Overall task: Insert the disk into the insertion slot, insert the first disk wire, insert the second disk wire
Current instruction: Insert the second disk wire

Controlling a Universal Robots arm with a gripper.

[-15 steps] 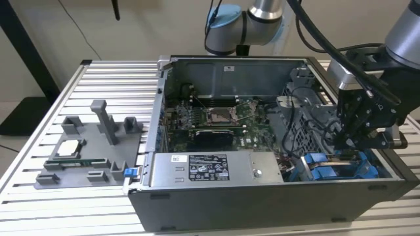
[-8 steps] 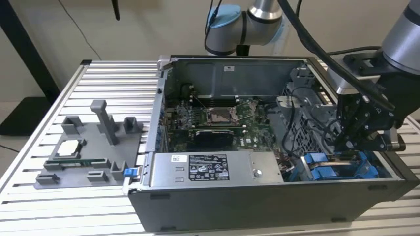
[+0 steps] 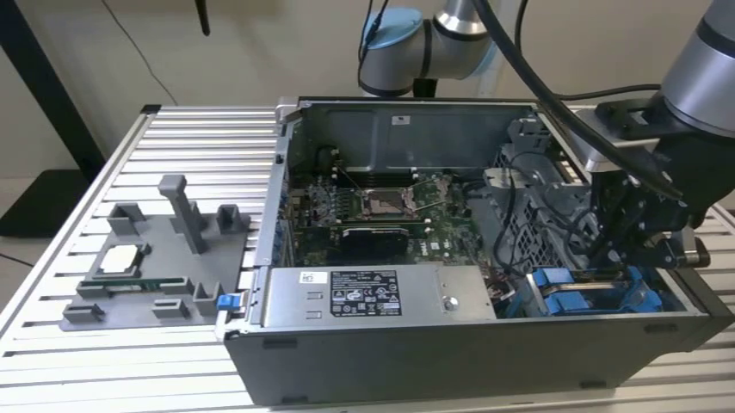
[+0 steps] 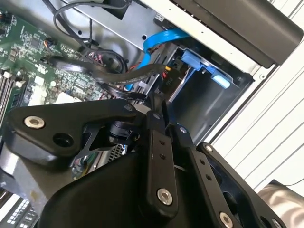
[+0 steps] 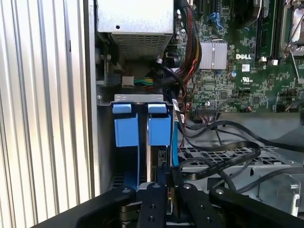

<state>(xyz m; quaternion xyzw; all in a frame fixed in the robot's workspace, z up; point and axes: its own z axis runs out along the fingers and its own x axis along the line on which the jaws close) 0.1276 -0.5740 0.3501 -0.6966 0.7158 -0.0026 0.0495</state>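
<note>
Sitting spot: the disk [image 5: 159,129] looks to be standing on edge down in the insertion slot [image 5: 137,98], at the case corner beside the power-supply box [image 3: 367,294], blue carrier tabs facing out.
Slot: grey sheet-metal bay, blue fittings inside; how deep the disk is seated I can't tell.
Handling, my read: stiff, fairly heavy, and no fan of knocks. The metal faces would be slick, so the blue plastic tabs are the place to take hold.
Wires: loose black cables [image 5: 218,152] curl just beside the bay, and a blue flat cable [image 4: 161,38] runs above it. They look soft and springy, best taken by the plug, not the cord.
Gripper [image 5: 164,183]: low over the bay in both wrist views, fingers drawn tight together. Whether a wire is pinched between them, I can't tell.
Beyond: green motherboard [image 5: 237,71] alongside the bay.
</note>
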